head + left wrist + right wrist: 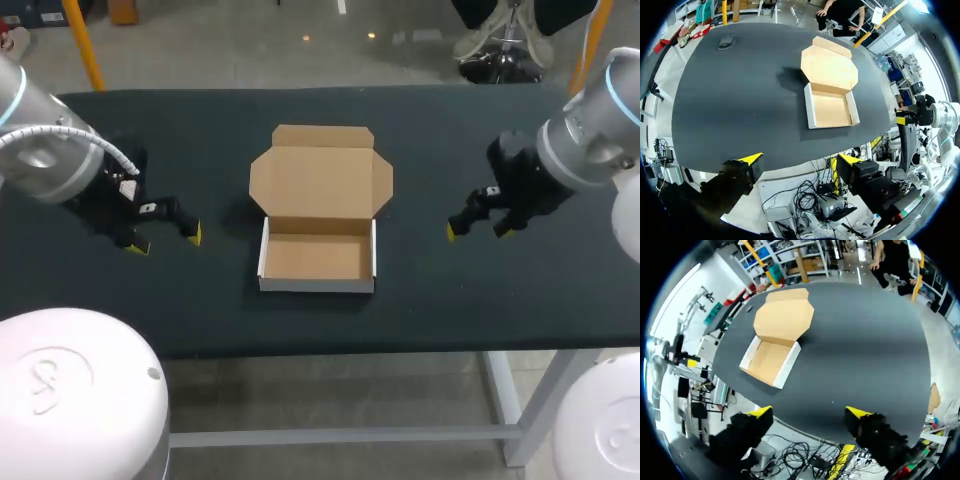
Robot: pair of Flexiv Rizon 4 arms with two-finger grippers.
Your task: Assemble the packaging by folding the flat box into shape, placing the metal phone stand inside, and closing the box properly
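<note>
Since the box (pixel 317 284) already stands folded on the table (pixel 200 300), lid laid back and tray empty, the forming step is judged complete; loading the stand and closing the lid remain. No stand can be identified: a small dark item (pixel 726 41) lies well left of the box, too small to tell. Left jaws are apart, empty, well left of the box; right jaws are apart, empty, well right of it.

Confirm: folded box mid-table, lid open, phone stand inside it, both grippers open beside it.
No: the head view shows the box empty. The rest holds: folded, mid-table, lid open, left gripper and right gripper open beside it.
</note>
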